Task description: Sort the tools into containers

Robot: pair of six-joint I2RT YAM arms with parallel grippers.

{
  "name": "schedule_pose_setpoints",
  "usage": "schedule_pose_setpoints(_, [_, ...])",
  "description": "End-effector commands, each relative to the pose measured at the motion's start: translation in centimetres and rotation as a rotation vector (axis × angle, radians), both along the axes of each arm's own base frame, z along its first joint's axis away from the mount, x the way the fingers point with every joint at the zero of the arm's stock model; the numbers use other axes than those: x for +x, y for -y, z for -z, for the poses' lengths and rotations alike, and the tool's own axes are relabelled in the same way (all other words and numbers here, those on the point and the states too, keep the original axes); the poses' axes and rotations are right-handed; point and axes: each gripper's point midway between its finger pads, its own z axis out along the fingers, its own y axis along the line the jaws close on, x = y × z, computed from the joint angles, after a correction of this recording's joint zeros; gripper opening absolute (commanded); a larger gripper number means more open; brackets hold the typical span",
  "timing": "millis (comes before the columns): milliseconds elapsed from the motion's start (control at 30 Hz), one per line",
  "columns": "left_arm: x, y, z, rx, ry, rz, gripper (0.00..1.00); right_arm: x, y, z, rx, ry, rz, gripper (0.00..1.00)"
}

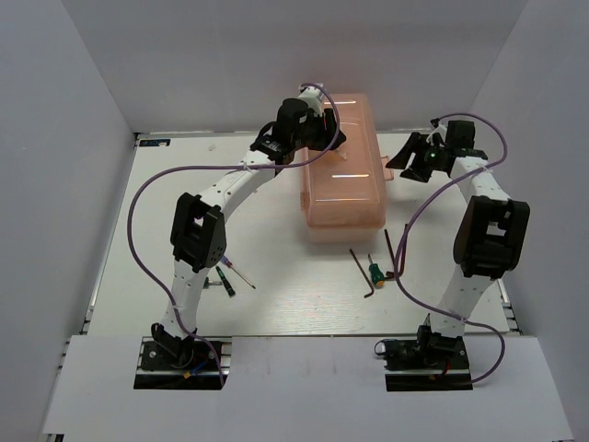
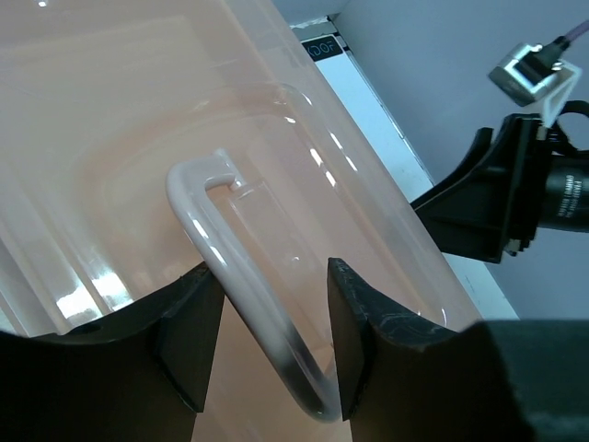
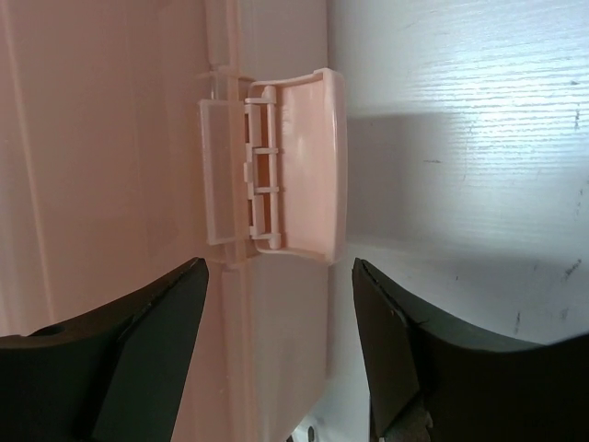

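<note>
The peach-pink toolbox (image 1: 340, 180) stands closed at the table's middle back. My left gripper (image 1: 322, 133) hangs over its lid (image 2: 120, 110). Its jaws stand apart around the raised white lid handle (image 2: 198, 221), which runs through the left gripper (image 2: 273, 276). My right gripper (image 1: 405, 158) is at the box's right side, open (image 3: 278, 267), with the flipped-up latch (image 3: 304, 166) just ahead of it. On the table lie thin screwdrivers (image 1: 226, 277), a stubby green screwdriver (image 1: 375, 272) and dark hex keys (image 1: 361, 269).
White walls close in the table on the left, back and right. A second hex key (image 1: 390, 249) lies near the right arm's cable. The right gripper's black body (image 2: 497, 203) shows beyond the box in the left wrist view.
</note>
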Motion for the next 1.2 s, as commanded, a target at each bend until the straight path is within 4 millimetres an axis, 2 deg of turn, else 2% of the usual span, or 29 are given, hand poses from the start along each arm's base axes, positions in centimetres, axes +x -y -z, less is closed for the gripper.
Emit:
schedule_pose_setpoints(0, [-0.3, 0.0, 1.4, 0.03, -0.044, 0.02, 0.59, 1.5, -0.1, 0.3, 0.024, 0.043, -0.048, 0.7])
schedule_pose_setpoints(100, [-0.5, 0.1, 1.4, 0.027, -0.046, 0.029, 0.57, 2.3, 0.0, 0.7, 0.041, 0.043, -0.048, 0.7])
schedule_pose_setpoints(133, [-0.5, 0.1, 1.4, 0.027, -0.046, 0.029, 0.57, 2.5, 0.0, 1.9, 0.043, 0.02, -0.047, 0.7])
schedule_pose_setpoints(167, [-0.5, 0.1, 1.4, 0.027, -0.046, 0.029, 0.56, 2.9, 0.0, 1.6, 0.045, 0.027, -0.048, 0.7])
schedule_pose_setpoints(200, [-0.5, 0.1, 1.4, 0.027, -0.046, 0.029, 0.56, 3.1, 0.1, 2.7, 0.055, 0.002, -0.04, 0.69])
schedule_pose_setpoints(233, [-0.5, 0.1, 1.4, 0.027, -0.046, 0.029, 0.54, 3.4, 0.0, 2.6, 0.061, 0.006, -0.047, 0.69])
schedule_pose_setpoints(267, [-0.5, 0.3, 1.9, 0.03, -0.055, 0.039, 0.52, 3.5, -0.3, 3.1, 0.073, -0.005, -0.054, 0.66])
schedule_pose_setpoints(333, [-0.5, 0.3, 1.4, 0.024, -0.046, 0.039, 0.5, 3.8, -0.4, 3.4, 0.095, 0.001, -0.058, 0.62])
schedule_pose_setpoints(567, [-0.5, 0.5, 1.0, 0.02, -0.046, 0.049, 0.4, 4.8, -1.1, 3.5, 0.183, 0.064, -0.087, 0.34])
schedule_pose_setpoints(600, [-0.5, 0.5, 0.7, 0.019, -0.044, 0.049, 0.38, 4.6, -1.3, 3.5, 0.195, 0.063, -0.097, 0.26])
schedule_pose_setpoints(667, [-0.4, 0.6, 1.2, 0.024, -0.052, 0.049, 0.3, 4.6, -1.5, 3.4, 0.231, 0.074, -0.122, 0.16])
schedule_pose_setpoints(700, [-0.3, 0.7, 0.7, 0.012, -0.049, 0.047, 0.28, 4.6, -1.6, 3.4, 0.24, 0.071, -0.129, 0.08])
schedule_pose_setpoints(767, [-0.5, 0.6, 0.8, 0.018, -0.06, 0.047, 0.21, 4.6, -1.5, 3.6, 0.239, 0.079, -0.132, 0.02])
schedule_pose_setpoints(800, [-0.1, 0.6, 0.3, 0.014, -0.047, 0.037, 0.15, 4.5, -1.5, 3.6, 0.234, 0.079, -0.136, 0.0])
schedule_pose_setpoints(867, [0.0, 0.4, 0.0, 0.021, -0.051, 0.025, 0.1, 4.5, -1.3, 3.6, 0.214, 0.088, -0.138, 0.0])
schedule_pose_setpoints(1000, [0.5, -0.2, -2.0, 0.021, -0.027, -0.019, 0.0, 4.8, 0.2, 4.3, 0.112, 0.077, -0.09, 0.0])
schedule_pose_setpoints(1167, [0.9, -1.2, -4.3, 0.034, 0.015, -0.069, 0.0, 5.5, 1.7, 4.6, 0.069, 0.068, -0.049, 0.0])
